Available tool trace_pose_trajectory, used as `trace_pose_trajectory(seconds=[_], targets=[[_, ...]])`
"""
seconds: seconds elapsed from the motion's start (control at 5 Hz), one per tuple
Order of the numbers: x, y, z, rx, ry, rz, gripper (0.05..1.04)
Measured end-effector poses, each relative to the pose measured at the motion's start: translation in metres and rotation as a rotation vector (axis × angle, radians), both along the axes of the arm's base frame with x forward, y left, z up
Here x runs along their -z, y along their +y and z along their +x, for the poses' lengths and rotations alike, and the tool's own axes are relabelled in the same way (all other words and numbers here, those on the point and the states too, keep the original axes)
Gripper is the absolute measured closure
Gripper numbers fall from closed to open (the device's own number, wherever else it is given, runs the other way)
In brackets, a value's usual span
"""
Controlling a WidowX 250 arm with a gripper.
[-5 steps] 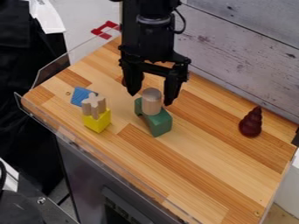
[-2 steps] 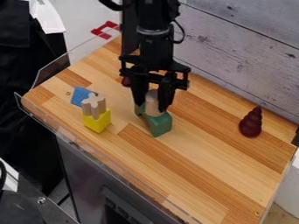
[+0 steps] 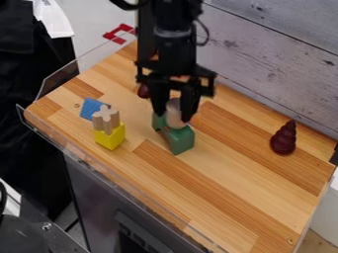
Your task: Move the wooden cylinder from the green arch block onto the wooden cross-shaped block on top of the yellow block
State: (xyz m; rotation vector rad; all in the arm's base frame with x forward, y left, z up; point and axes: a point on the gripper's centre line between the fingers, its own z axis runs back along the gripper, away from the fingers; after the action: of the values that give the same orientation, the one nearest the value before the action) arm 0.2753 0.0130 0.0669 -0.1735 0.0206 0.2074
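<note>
"Cylinder (image 3: 174,114) first: where is it, and how is it gripped?"

"It's left of the middle of the wooden tabletop (image 3: 228,170), over the green block (image 3: 181,144). The gripper (image 3: 172,117) is drawn in narrow, one finger on the left side of the cylinder and one on the right, so I take it as held. I can't tell whether its foot is touching the block."

"How would it handle?"

"It looks like plain wood, so I'd judge it light, stiff and hard to damage. Smooth round sides could roll or slip if the pads met them off-centre. I'd take it across the middle of its height, pads squarely opposite, with a moderate squeeze. Held too high, it might swing at the foot; held too low, the tips could knock the green block."

"And the count?"

"One cylinder and one green block beneath it. To the left, one yellow block (image 3: 109,139) with one notched wooden piece (image 3: 105,120) on top, and one blue block (image 3: 90,107) just beyond them on the far side. Well to the right, one dark red cone (image 3: 284,140) with a ridged body. Beside the gripper's left side, farther back, one more dark red thing (image 3: 143,91), partly hidden, so I can't name its shape."
</note>
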Motion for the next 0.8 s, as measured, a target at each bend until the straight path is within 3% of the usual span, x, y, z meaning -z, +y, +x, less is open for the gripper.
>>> trace_pose_trajectory(seconds=[0.2,0.4,0.8], targets=[[-0.020,0.013,-0.001,-0.007,-0.072,-0.001,0.557],[-0.028,0.026,-0.006,-0.025,-0.083,0.001,0.557],[-0.041,0.053,-0.026,-0.097,-0.037,0.062,0.557]])
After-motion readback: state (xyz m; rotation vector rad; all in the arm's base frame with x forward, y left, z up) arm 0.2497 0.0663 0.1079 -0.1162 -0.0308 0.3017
